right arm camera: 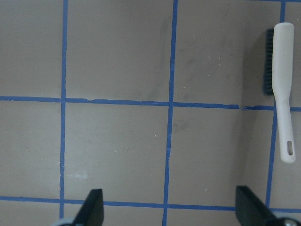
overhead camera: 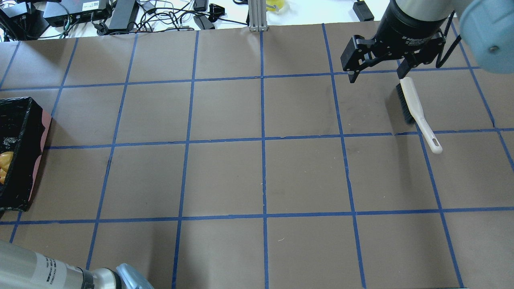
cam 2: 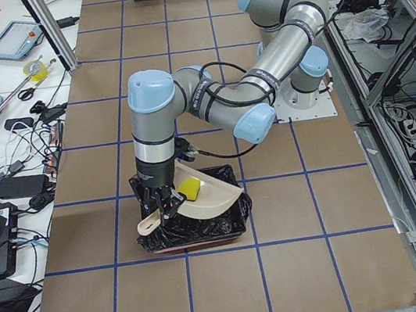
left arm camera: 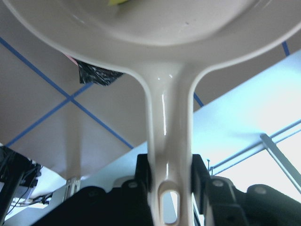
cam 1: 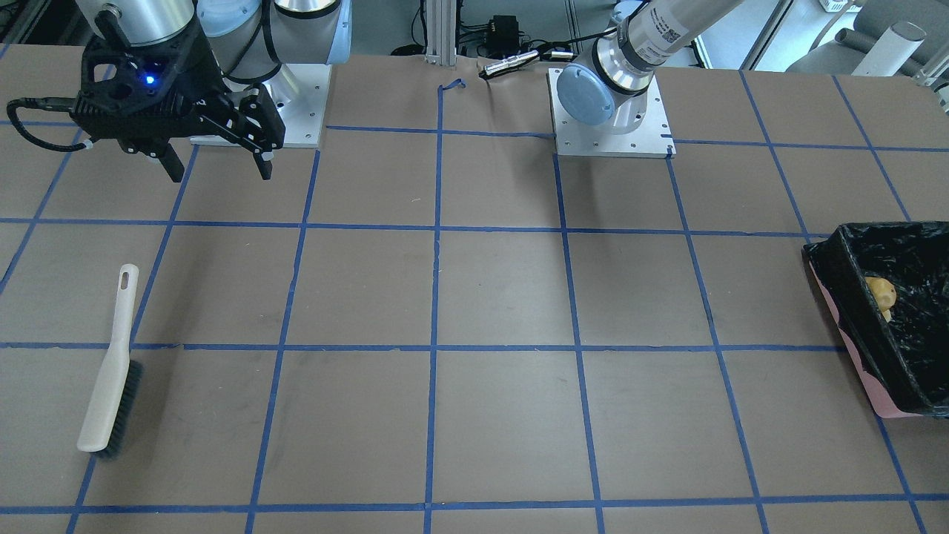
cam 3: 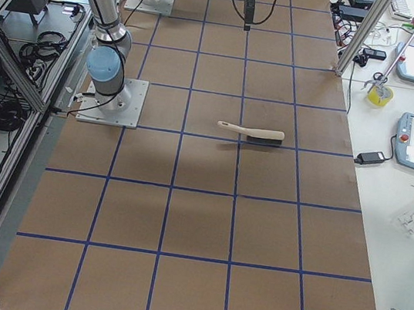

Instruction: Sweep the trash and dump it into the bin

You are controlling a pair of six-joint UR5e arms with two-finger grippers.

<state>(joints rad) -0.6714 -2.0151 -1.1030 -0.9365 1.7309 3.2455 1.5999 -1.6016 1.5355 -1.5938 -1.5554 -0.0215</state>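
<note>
My left gripper (left arm camera: pixel 169 175) is shut on the handle of the beige dustpan (left arm camera: pixel 160 28). In the exterior left view it holds the dustpan (cam 2: pixel 213 195) tilted over the black-lined pink bin (cam 2: pixel 204 234). The yellow wedge (cam 2: pixel 189 188) lies on the dustpan. The golden-brown potato piece (cam 1: pixel 881 293) lies inside the bin (cam 1: pixel 845 297), which also shows in the overhead view (overhead camera: pixel 24 120). The cream ring piece is out of view. My right gripper (overhead camera: pixel 377 72) is open and empty, raised above the table by the brush (overhead camera: pixel 417 110).
The white brush with dark bristles lies flat on the table (cam 1: pixel 111 363), and also shows in the right wrist view (right arm camera: pixel 282 89) and the exterior right view (cam 3: pixel 251 133). Blue tape lines grid the brown table. Cables and devices lie beyond its far edge (overhead camera: pixel 120 12).
</note>
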